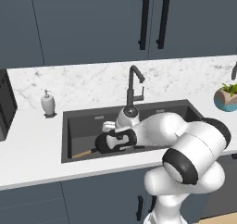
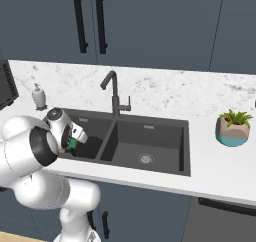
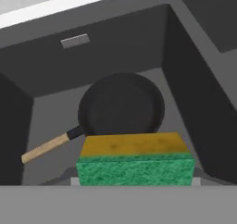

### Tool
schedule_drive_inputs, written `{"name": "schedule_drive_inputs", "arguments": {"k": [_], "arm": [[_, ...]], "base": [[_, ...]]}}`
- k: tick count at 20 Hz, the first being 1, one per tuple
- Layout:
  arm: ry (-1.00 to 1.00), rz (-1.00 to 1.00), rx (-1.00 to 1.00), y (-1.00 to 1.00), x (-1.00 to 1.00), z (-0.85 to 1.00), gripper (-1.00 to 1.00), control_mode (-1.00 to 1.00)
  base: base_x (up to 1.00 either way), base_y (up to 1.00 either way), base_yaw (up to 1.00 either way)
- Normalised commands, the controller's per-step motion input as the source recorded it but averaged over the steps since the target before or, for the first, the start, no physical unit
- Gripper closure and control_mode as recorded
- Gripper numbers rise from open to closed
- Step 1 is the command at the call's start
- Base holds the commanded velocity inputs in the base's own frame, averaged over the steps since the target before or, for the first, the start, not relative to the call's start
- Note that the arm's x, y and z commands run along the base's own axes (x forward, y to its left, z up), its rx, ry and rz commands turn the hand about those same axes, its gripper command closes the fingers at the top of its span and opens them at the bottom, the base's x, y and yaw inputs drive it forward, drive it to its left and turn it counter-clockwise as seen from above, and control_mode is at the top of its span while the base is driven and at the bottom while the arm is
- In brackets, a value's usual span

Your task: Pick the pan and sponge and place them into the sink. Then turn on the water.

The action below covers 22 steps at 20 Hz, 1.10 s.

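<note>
Low in the hand view, the gripper (image 3: 135,181) clamps the sponge (image 3: 135,162) directly above the pan (image 3: 121,105), handle toward lower left.

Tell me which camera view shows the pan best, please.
The hand view: the whole pan lies in the left sink basin, handle included. The left base view shows its handle; in the right base view I cannot make it out.

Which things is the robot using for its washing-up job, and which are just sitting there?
For the job:
pan, in the sink
sponge, held by the gripper

Just sitting there:
faucet
soap dispenser
potted plant
cabinet handles
</note>
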Motion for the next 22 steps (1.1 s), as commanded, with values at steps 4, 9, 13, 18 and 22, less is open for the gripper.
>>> {"name": "schedule_drive_inputs", "arguments": {"k": [4, 9, 13, 18, 22], "arm": [[0.1, 0.03, -0.11, 0.12, 0.34, -0.42, 1.0, -1.0], [0.0, 0.0, -0.07, 0.07, 0.34, -0.19, 1.0, -1.0], [0.0, 0.0, -0.1, 0.12, 0.38, -0.34, 1.0, -1.0], [0.0, 0.0, -0.05, 0.1, 0.33, -0.36, 1.0, -1.0], [0.0, 0.0, -0.03, 0.12, 0.13, -0.5, 1.0, -1.0]], "base": [[0.0, 0.0, 0.0], [0.0, 0.0, 0.0], [0.0, 0.0, 0.0], [0.0, 0.0, 0.0], [0.0, 0.0, 0.0]]}}
